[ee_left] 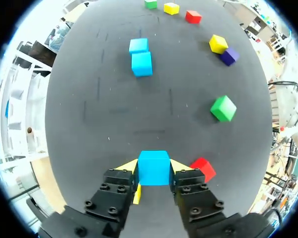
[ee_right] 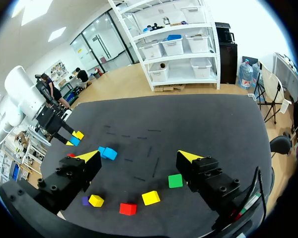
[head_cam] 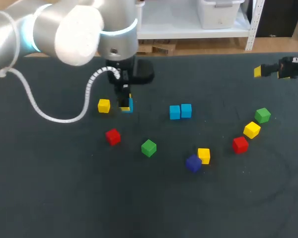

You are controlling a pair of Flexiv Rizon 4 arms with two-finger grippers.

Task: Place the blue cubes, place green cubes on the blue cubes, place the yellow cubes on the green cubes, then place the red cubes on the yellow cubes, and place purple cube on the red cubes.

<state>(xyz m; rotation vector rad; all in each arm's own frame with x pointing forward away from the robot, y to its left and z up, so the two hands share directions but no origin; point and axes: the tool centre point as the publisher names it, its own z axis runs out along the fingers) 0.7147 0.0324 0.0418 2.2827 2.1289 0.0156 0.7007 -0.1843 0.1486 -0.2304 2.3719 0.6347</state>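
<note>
Eleven cubes on the dark table (head_cam: 49, 198), entered from the left arm's side across.

- Left gripper (ee_left: 154, 166): down near the table, fingers pinching the held blue cube (ee_left: 153, 172) from two sides. That cube is held clear of the table.
- Near yellow cube (head_cam: 104, 105): just beside the left gripper, partly tucked under one finger in the left wrist view.
- Near red cube (ee_left: 204, 168): just beside the other finger, apart from the held blue cube.
- Near green cube (ee_left: 223, 108): ahead of the left gripper, off to the red cube's side.
- Blue pair (ee_left: 141, 63): two blue cubes touching, straight ahead of the left gripper, well apart from it.
- Purple cube (head_cam: 193, 163) and middle yellow cube (head_cam: 204, 155): touching each other, ahead of the left gripper, beyond the near green cube.
- Far red cube (head_cam: 240, 145), far yellow cube (head_cam: 252, 130), far green cube (head_cam: 262, 115): a curved row, each apart from the next, farthest from the left gripper and nearest the right one.
- Right gripper (ee_right: 139, 157): fingers spread wide, up off the table, with that curved row beneath it.
</note>
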